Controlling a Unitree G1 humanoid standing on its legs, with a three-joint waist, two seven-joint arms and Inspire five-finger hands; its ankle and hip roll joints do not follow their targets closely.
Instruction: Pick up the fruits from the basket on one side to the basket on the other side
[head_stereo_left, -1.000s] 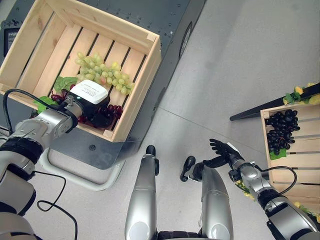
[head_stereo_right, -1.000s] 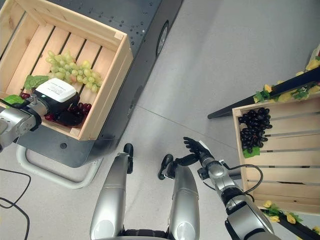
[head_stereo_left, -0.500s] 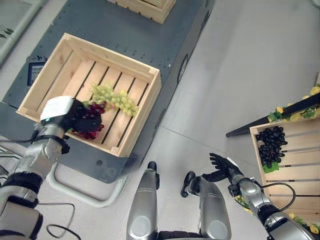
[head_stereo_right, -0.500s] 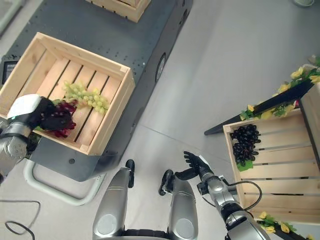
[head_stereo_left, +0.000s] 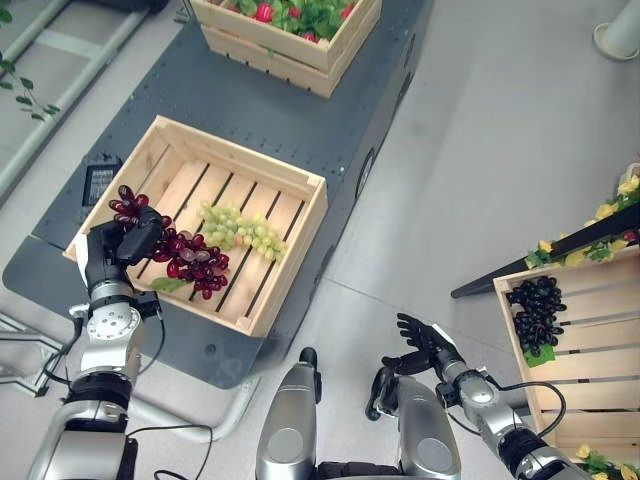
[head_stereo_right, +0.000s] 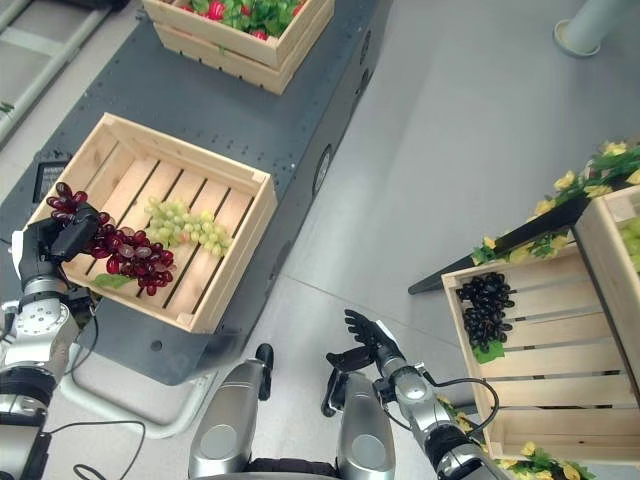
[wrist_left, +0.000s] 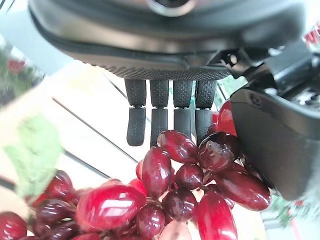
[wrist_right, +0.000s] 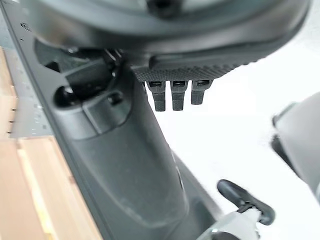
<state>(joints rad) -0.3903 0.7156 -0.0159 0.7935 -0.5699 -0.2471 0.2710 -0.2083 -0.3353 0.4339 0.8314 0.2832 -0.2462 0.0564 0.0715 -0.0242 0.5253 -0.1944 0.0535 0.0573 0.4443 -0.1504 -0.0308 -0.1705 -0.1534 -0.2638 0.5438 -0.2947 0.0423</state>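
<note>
Left eye view: green grapes (head_stereo_left: 240, 227) beside red grapes (head_stereo_left: 190, 262)

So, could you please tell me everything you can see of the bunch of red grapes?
The red grapes are a glossy, dark red bunch of oval berries with a green leaf at the lower end. The left hand grips the bunch's upper part. It hangs slanted over the wooden crate, beside the green grapes lying on the slats.
</note>
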